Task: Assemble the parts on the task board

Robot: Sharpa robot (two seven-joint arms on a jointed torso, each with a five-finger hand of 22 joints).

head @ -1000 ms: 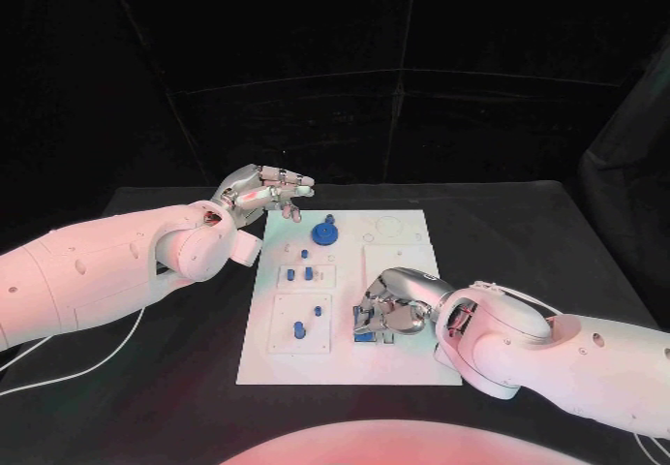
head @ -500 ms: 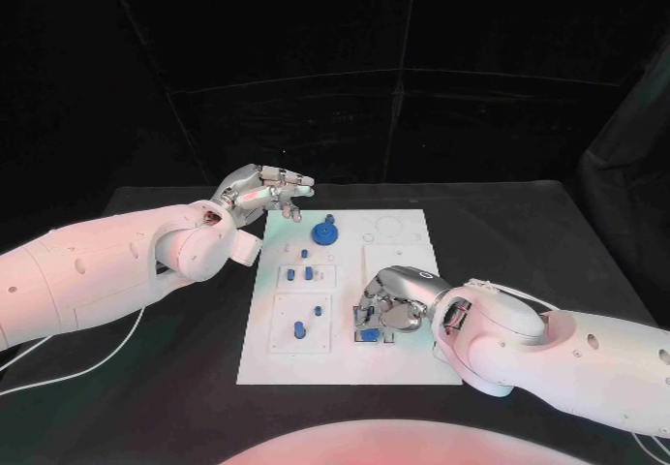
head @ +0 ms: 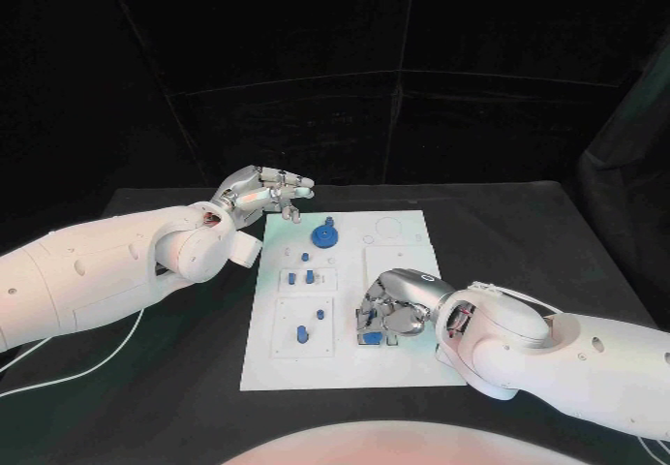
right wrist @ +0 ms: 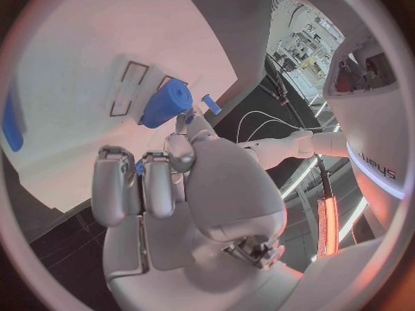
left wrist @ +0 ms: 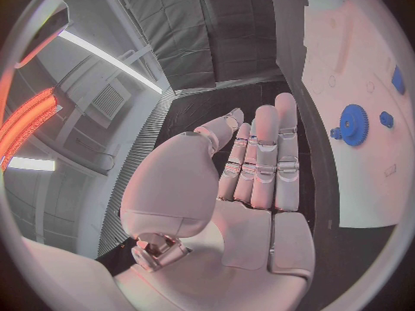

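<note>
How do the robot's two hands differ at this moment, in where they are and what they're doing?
The left hand is raised off the far-left corner of the white board, fingers apart, holding nothing. The right hand is raised over the board's near right part, fingers curled around a small blue part. Both are silver hands on white arms.

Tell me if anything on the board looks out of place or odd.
Nothing stands out. The task board lies flat on the table, with the blue parts, gear included, on it. The right hand holds a blue part; the left hand hovers empty.
</note>
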